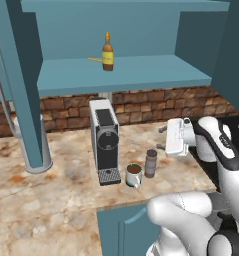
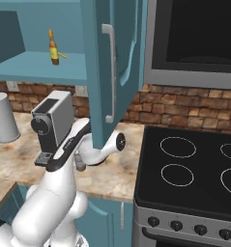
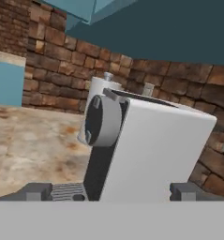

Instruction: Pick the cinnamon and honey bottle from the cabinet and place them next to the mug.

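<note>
The white two-finger gripper (image 1: 161, 138) is standing with its small dark fingers spread wide, holding nothing and touching nothing, just to the right of the small brown straight-sided cinnamon jar (image 1: 150, 163) with the dark grey lid. The white jointed arm is reaching forward and to the left over the counter, the hand lying level and pointing sideways at the boxy grey-and-white coffee machine (image 3: 141, 150). In the hand view the fingertips (image 3: 37, 192) are sitting far apart at the bottom.

The cinnamon jar is standing upright near the front edge of the mottled beige marble counter (image 1: 41, 200), just beside the small white mug (image 1: 134, 175) of brown liquid. The amber honey bottle (image 1: 107, 52) with yellow label and orange pointed cap is standing upright mid-shelf in the teal-blue open cabinet (image 1: 141, 75), above a red-brown brick wall (image 1: 151, 107).
</note>
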Robot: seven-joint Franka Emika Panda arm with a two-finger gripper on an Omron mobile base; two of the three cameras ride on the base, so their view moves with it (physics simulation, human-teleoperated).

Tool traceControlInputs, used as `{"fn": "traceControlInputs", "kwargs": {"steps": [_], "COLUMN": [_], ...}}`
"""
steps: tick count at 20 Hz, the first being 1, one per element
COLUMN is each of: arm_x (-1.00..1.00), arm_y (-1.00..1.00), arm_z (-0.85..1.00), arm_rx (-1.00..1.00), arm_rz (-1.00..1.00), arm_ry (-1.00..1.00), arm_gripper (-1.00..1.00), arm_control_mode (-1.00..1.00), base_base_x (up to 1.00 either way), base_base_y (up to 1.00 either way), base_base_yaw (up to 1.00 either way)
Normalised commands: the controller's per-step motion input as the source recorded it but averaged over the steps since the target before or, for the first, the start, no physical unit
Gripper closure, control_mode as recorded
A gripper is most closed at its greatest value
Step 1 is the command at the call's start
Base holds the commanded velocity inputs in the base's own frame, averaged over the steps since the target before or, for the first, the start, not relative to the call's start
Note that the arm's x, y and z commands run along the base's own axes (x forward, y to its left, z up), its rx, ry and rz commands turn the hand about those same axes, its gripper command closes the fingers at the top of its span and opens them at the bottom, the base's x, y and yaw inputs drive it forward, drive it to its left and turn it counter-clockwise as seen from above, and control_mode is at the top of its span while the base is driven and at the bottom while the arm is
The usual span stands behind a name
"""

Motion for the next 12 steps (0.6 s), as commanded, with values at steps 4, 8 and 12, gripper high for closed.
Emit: {"fn": "traceControlInputs", "kwargs": {"steps": [4,8,12], "arm_x": [-0.72,-0.55,-0.64], "arm_y": [0.22,0.47,0.4], "arm_z": [0.41,0.39,0.7], "arm_rx": [0.04,0.0,0.03], "arm_rz": [-0.29,-0.37,-0.3], "arm_ry": [0.04,0.12,0.08], "arm_gripper": [-1.0,-1.0,-1.0], "arm_control_mode": [-1.0,-1.0,-1.0], "base_base_x": [0.0,0.0,0.0], "base_base_y": [0.0,0.0,0.0], "base_base_yaw": [0.0,0.0,0.0]}}
